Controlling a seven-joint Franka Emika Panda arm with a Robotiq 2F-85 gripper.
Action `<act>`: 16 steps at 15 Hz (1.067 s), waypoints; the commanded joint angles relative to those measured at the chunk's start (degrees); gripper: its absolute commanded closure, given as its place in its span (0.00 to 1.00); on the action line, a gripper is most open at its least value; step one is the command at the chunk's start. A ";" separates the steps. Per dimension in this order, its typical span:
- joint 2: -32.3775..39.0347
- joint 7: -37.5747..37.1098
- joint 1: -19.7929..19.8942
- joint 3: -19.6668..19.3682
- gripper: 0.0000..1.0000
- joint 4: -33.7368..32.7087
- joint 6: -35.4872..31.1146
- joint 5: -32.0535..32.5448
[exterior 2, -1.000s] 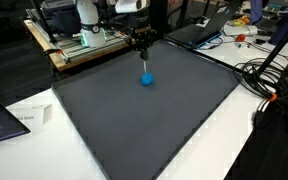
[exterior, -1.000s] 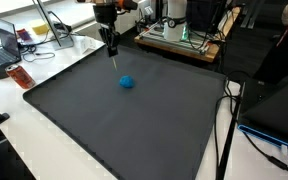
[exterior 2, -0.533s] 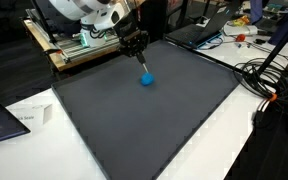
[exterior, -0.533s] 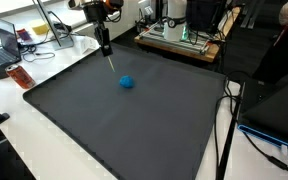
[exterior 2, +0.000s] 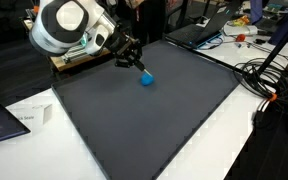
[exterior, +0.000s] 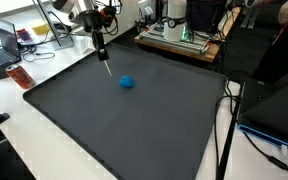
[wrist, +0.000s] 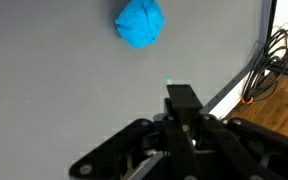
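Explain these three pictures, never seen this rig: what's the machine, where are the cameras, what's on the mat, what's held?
This is one jointed robot arm ending in a two-fingered pincer. Two pictures come from cameras standing outside the robot, at different spots; the third from a camera on its wrist, looking down past the pincer. On the dark mat lies one small blue lump. The pincer seems shut on a thin stick, whose tip is near the lump but apart from it.
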State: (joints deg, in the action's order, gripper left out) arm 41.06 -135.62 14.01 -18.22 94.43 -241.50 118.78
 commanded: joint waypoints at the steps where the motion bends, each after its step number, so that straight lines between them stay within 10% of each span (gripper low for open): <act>1: 3.74 5.01 6.47 6.44 0.97 0.02 -1.56 -3.00; 16: 13.61 14.89 15.14 14.68 0.97 -0.85 -0.74 -10.32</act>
State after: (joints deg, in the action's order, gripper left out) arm 53.34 -122.71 27.69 -4.87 94.21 -241.47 110.54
